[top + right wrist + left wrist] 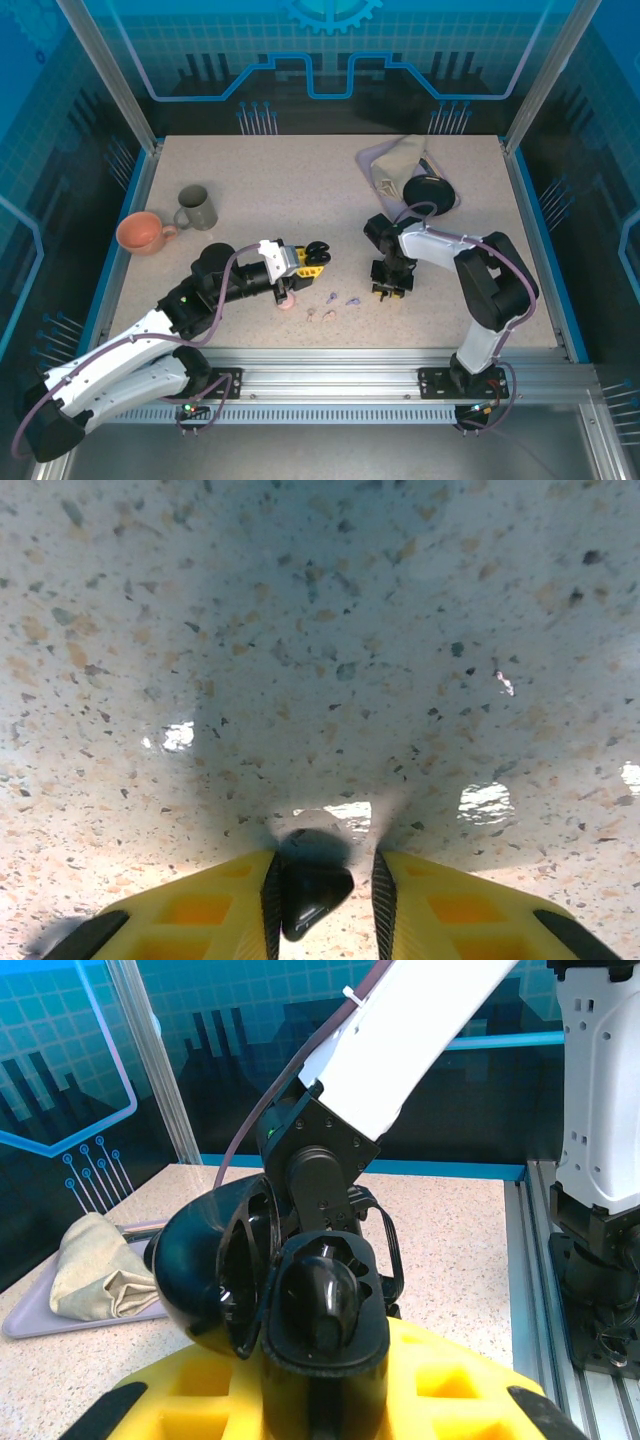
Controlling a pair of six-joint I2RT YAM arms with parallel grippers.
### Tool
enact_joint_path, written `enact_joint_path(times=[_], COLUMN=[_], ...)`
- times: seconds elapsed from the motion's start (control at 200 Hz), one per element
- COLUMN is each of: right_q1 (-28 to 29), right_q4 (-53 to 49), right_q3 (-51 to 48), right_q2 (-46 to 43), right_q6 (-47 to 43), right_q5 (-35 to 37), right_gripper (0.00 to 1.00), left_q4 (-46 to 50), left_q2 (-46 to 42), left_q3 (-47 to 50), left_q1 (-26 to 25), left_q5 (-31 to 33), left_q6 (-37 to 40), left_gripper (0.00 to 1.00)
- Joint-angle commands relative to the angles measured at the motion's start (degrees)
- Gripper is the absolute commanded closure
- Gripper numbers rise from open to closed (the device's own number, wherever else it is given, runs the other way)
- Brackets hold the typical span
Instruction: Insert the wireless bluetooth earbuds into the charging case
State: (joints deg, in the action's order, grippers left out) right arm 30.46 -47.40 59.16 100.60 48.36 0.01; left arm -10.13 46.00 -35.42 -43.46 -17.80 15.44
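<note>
- Right gripper (pixel 325 860): yellow fingers stand narrowly apart astride a tiny black stemmed plastic earbud (pixel 310 892) on the speckled table (pixel 330 630); a sliver of gap shows on one side; whether they pinch it, I cannot tell
- The earbud's length seems to run along the slot, not across it
- Left gripper (pixel 306 257): clenched on the open black round charging case (pixel 320 1300), well apart to the right arm's left; the carry likely goes that way
- Lavender earbuds (pixel 330 297) lie loose on the table between the arms

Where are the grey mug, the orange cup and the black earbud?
grey mug (pixel 198 210), top external view, its side wall.
orange cup (pixel 138 232), top external view, its inside.
black earbud (pixel 312 888), right wrist view, its body.
</note>
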Motion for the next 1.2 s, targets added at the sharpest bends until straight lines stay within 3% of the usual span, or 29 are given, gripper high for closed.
enact_joint_path(times=[0.0,0.39,0.825,1.196], right_q1=[1.28,1.40,1.41,1.52], right_q4=[1.24,1.96,2.66,5.16], right_q3=[0.62,0.58,-1.29,-5.23], right_q2=[2.28,1.33,-4.03,-21.27], right_q6=[-0.34,-1.13,-2.68,-6.18], right_q5=[-0.01,0.21,1.44,4.46], right_gripper=[0.69,0.76,0.76,0.77], left_q4=[0.04,0.18,-0.79,-5.33], left_q2=[-1.09,-1.18,0.44,5.25], left_q3=[0.39,0.45,1.29,2.64], left_q1=[-0.46,-0.46,-0.43,-0.45], left_q5=[-1.00,-1.01,-0.74,-0.05], left_q6=[0.69,0.65,-1.83,-10.04], left_gripper=[0.98,0.98,0.98,0.99])
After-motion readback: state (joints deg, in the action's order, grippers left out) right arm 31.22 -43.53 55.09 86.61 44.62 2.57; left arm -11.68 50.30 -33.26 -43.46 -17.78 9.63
